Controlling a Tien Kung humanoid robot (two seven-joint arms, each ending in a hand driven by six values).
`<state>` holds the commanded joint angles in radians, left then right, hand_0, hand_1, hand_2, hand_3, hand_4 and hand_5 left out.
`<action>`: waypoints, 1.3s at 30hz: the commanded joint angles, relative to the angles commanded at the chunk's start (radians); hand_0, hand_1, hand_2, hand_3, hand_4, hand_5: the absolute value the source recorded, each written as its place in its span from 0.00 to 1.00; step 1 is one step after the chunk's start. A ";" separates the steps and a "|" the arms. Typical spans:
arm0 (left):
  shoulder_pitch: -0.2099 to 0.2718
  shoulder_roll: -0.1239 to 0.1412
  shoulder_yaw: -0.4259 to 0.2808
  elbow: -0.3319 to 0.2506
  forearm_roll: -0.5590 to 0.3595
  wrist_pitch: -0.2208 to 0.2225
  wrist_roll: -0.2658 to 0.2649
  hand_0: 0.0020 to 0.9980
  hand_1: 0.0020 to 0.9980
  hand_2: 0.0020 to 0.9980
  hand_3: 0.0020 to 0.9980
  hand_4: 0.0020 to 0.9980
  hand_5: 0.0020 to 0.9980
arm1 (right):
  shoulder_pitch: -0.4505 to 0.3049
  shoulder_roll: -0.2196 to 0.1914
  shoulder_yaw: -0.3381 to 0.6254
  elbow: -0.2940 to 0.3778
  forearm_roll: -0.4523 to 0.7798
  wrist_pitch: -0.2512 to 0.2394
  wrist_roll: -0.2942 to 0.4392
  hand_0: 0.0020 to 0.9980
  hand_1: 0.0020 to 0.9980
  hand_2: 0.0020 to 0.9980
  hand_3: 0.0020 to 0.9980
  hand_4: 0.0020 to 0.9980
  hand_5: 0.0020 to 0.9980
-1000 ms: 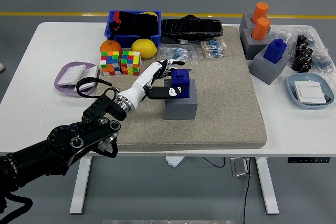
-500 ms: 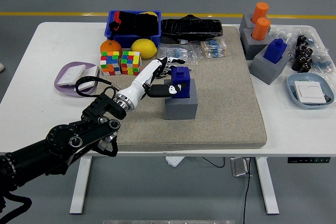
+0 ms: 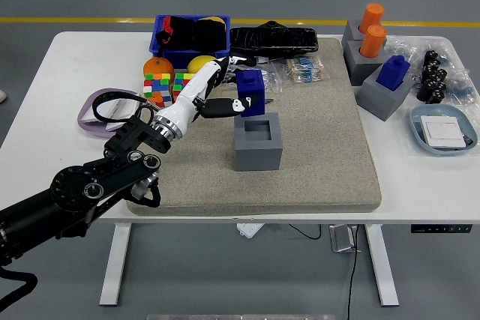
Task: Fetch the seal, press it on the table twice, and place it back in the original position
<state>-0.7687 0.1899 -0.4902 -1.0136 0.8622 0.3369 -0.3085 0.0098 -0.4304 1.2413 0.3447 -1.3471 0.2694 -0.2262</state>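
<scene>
The blue seal [image 3: 250,93] is held in the air by my left hand [image 3: 225,84], whose black fingers close around it. It hangs above and a little left of its grey holder block [image 3: 258,142], whose square socket is open and empty. The holder stands on the beige mat [image 3: 315,155] in the middle of the table. My black left arm comes in from the lower left. My right arm is out of view.
Two puzzle cubes [image 3: 172,89], an orange [image 3: 158,66] and a lemon [image 3: 196,64] lie behind my hand, by a blue bin [image 3: 169,46]. A purple dish [image 3: 94,110] is at left. Other grey holders with a blue seal [image 3: 392,73] and orange seals [image 3: 372,29] stand at right.
My left hand has lifted the blue seal out of the grey holder and moved it up and slightly left. The socket now shows empty.
</scene>
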 joint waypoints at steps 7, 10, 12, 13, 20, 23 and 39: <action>0.008 0.055 -0.034 0.035 -0.002 0.000 -0.002 0.72 0.54 0.51 0.74 0.70 0.00 | 0.000 -0.005 -0.001 0.000 -0.001 0.000 0.000 0.86 0.78 0.79 0.76 0.86 0.52; 0.013 0.073 -0.020 0.056 -0.008 0.001 -0.006 0.72 0.54 0.51 0.74 0.70 0.00 | 0.000 -0.006 0.000 -0.001 -0.001 -0.001 0.000 0.86 0.78 0.79 0.76 0.86 0.52; 0.019 0.081 -0.013 0.067 -0.009 0.002 -0.009 0.73 0.54 0.51 0.74 0.70 0.00 | 0.001 -0.006 0.000 -0.002 -0.001 0.000 0.000 0.86 0.78 0.79 0.76 0.87 0.52; 0.025 0.085 -0.007 0.078 -0.010 0.003 -0.011 0.73 0.54 0.51 0.74 0.70 0.00 | 0.001 -0.005 0.000 -0.001 -0.001 0.000 0.000 0.86 0.78 0.79 0.76 0.87 0.52; 0.052 0.086 0.026 0.128 -0.029 0.014 -0.024 0.73 0.54 0.51 0.74 0.70 0.00 | 0.003 -0.006 -0.006 0.000 0.000 -0.001 0.000 0.86 0.78 0.79 0.76 0.87 0.52; 0.060 0.081 0.037 0.150 -0.040 0.020 -0.031 0.73 0.54 0.51 0.74 0.70 0.00 | 0.002 -0.006 -0.009 -0.001 0.001 0.000 0.000 0.86 0.78 0.79 0.76 0.87 0.52; 0.055 0.080 0.031 0.173 -0.056 0.020 -0.037 0.73 0.54 0.51 0.74 0.70 0.00 | 0.000 -0.006 -0.011 0.000 0.001 -0.001 0.001 0.86 0.78 0.79 0.76 0.87 0.52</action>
<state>-0.7139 0.2695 -0.4591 -0.8402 0.8058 0.3569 -0.3454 0.0099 -0.4361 1.2302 0.3446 -1.3459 0.2687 -0.2253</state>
